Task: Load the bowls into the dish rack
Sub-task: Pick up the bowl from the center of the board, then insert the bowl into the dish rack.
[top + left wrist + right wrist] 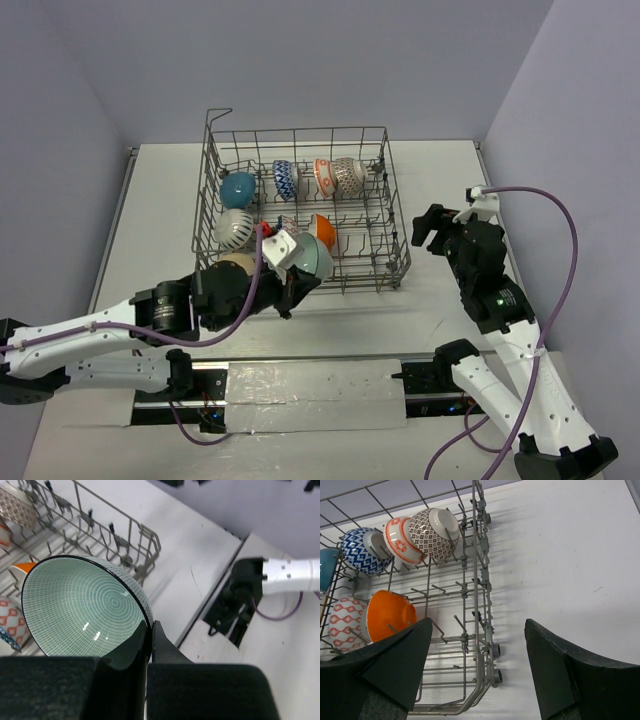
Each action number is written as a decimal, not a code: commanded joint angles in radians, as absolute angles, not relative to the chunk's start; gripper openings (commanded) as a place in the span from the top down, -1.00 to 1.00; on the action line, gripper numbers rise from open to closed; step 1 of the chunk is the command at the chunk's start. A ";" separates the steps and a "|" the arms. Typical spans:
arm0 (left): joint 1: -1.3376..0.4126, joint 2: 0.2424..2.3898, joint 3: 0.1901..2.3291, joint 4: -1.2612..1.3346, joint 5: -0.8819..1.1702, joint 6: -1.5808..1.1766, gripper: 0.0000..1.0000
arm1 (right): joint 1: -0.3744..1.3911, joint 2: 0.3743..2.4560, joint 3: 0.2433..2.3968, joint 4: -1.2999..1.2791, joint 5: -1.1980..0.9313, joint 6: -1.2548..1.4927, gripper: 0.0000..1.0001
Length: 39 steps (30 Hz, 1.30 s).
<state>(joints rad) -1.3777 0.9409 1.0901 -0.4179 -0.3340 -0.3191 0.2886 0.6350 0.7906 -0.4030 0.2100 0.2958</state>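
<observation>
We see the bench (pixel 160 220) carrying the dish rack (pixel 396 225) at its middle. Several bowls stand on edge between the tines, among them an orange bowl (pixel 324 232) near the rack's centre and a blue patterned bowl (pixel 286 178) toward twelve o'clock. At the rack's six o'clock edge, the left pincer (pixel 149 630) pinches the rim of a green bowl (pixel 80 610). The right pincer (pixel 476 630) hangs spread and empty at the rack's three o'clock side.
</observation>
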 commanded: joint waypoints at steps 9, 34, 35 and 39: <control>-1.028 1.104 1.092 0.157 -0.052 -0.334 1.00 | 0.295 0.647 0.782 -0.338 0.209 0.302 -0.64; -0.782 1.630 0.896 1.038 0.334 -0.833 1.00 | 0.295 0.650 0.781 -0.356 0.331 0.321 -0.67; -0.781 1.638 0.891 1.058 0.330 -0.854 1.00 | 0.295 0.652 0.781 -0.357 0.330 0.321 -0.67; -0.773 1.689 0.879 1.156 0.327 -0.916 1.00 | 0.295 0.660 0.779 -0.353 0.324 0.318 -0.67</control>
<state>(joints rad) -0.7834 1.6794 0.8742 0.9070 0.3244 -0.8448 0.2886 0.6556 0.7792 -0.3855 0.3027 0.3099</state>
